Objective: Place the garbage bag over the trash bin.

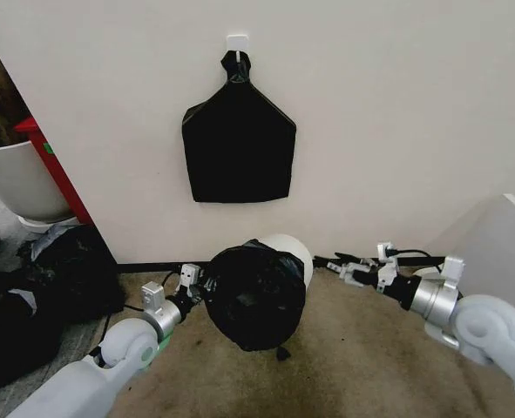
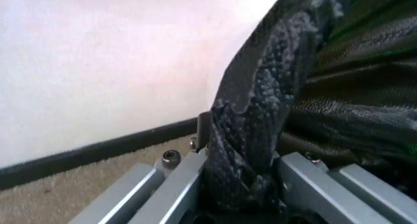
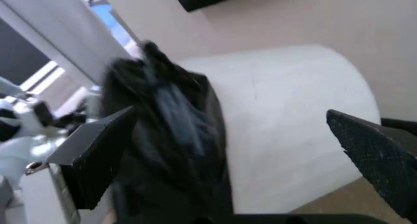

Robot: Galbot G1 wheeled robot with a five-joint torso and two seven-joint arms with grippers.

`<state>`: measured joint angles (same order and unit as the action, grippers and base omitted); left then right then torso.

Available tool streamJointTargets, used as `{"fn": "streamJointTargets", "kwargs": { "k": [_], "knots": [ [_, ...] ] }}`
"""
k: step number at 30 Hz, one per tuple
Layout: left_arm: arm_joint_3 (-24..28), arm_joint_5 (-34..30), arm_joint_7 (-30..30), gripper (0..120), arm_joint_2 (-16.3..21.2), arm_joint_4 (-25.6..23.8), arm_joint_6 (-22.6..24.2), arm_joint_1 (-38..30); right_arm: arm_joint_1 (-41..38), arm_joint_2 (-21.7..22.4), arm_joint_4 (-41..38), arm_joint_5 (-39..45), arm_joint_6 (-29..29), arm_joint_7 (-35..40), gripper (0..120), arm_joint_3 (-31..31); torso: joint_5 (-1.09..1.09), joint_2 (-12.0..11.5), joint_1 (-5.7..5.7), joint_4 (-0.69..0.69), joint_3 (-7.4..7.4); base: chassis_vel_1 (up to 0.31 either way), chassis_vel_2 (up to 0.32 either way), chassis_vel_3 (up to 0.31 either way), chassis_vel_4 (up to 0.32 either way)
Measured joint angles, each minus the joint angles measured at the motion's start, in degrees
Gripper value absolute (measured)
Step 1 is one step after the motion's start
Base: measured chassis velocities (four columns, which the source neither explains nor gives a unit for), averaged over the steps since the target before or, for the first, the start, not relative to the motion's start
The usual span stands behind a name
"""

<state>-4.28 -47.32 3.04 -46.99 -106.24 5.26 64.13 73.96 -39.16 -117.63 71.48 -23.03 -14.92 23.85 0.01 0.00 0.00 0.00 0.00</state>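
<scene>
The trash bin (image 1: pixel 290 248), a small white bucket, is tipped on its side near the wall, mouth toward me. The glossy black garbage bag (image 1: pixel 255 300) covers its mouth but leaves much of its body bare. My left gripper (image 1: pixel 198 286) is at the bag's left edge, shut on a bunched fold of film. In the left wrist view that fold of the garbage bag (image 2: pixel 260 112) runs between the fingers of the left gripper (image 2: pixel 241 185). My right gripper (image 1: pixel 337 264) hangs open just right of the bin, apart from it. In the right wrist view the right gripper (image 3: pixel 231 119) is spread wide before the trash bin (image 3: pixel 293 116) and garbage bag (image 3: pixel 169 131).
A flat black bag (image 1: pixel 238 148) hangs from a wall hook above the bin. Bulky black sacks (image 1: pixel 39 287) lie at the left under a white planter pot (image 1: pixel 17 178) and a red stand (image 1: pixel 57 170). A white panel (image 1: pixel 501 244) stands at the right. Carpet lies in front.
</scene>
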Motion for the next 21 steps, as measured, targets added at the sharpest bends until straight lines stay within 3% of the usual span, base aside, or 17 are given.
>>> {"fn": "streamJointTargets", "kwargs": {
  "k": [8, 21],
  "knots": [
    [0.1, 0.3, 0.6, 0, 0.8, -2.5, 0.0, 0.9, -5.3, -2.7, 3.0, -3.3, 0.0, 5.1, 100, -6.8, 0.00, 0.0, 0.00, 0.00, 0.00, 0.000, 0.000, 0.000, 0.000],
    [-0.6, -0.2, 2.5, 0, 1.7, -5.2, 0.3, 2.7, -10.7, -2.8, 9.9, -4.1, 0.0, 5.9, 100, -8.5, 0.00, 0.0, 0.00, 0.00, 0.00, 0.000, 0.000, 0.000, 0.000]
  ]
}}
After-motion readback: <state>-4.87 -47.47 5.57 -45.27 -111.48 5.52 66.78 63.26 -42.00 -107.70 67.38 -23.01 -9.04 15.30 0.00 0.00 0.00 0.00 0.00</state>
